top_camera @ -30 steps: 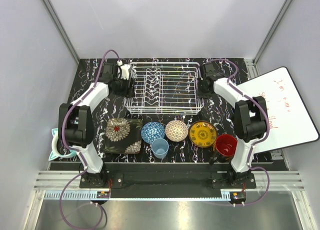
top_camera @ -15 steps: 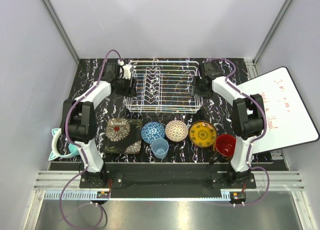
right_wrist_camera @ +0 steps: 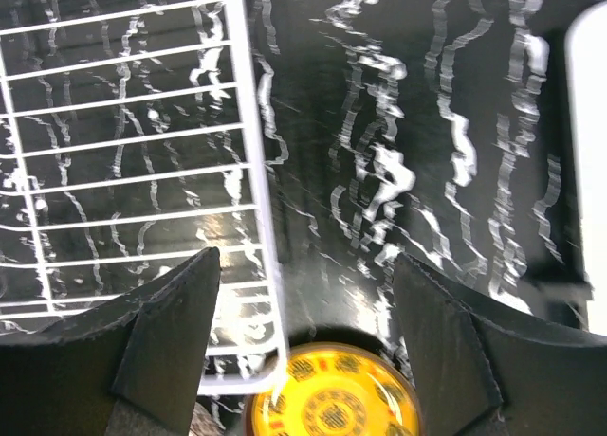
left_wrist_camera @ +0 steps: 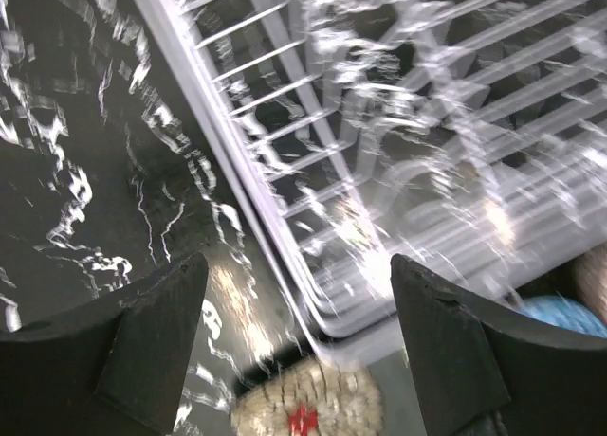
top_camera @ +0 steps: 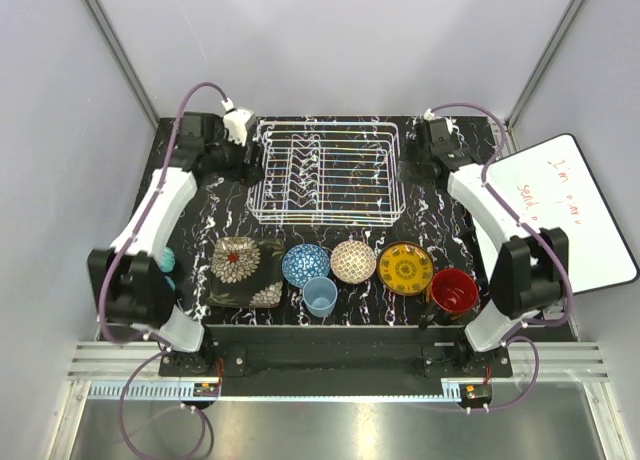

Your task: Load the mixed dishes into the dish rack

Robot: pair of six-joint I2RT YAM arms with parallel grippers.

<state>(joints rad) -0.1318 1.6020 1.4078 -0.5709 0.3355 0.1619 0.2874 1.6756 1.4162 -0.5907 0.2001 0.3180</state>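
The left gripper (top_camera: 251, 167) hangs just outside the left wall of the dish rack (top_camera: 325, 221), close to its far corner. Its fingers (left_wrist_camera: 152, 346) are spread wide with nothing between them. In the left wrist view the rack's (left_wrist_camera: 285, 204) white rim runs diagonally past the gap between the fingers, but that picture is blurred, so it is not clear whether metal and finger touch.

On the near side of this gripper, well apart from it, lies the black square floral plate (top_camera: 245, 271). Its pale flower with a red centre (left_wrist_camera: 303, 415) shows low between the fingers. To the right of the plate sits the blue patterned bowl (top_camera: 305, 263), with the light-blue cup (top_camera: 320, 296) just in front of it. The beige patterned bowl (top_camera: 353, 260) comes next in the row.

The rack holds no dishes and stands between the two grippers.

The right gripper (top_camera: 408, 170) sits just beside the rack's right wall, and its fingers (right_wrist_camera: 166, 336) are likewise parted and hold nothing. The rack's side rail (right_wrist_camera: 252, 123) runs down just left of the centre of the right wrist view. On the near side of this gripper lies the yellow ornate round plate (top_camera: 405, 268), seen low between the fingers (right_wrist_camera: 332, 403). The red-inside dark floral mug (top_camera: 452, 290) stands to the right of that plate, near the right arm's base. A whiteboard (top_camera: 570, 220) leans further right, off the table's edge.
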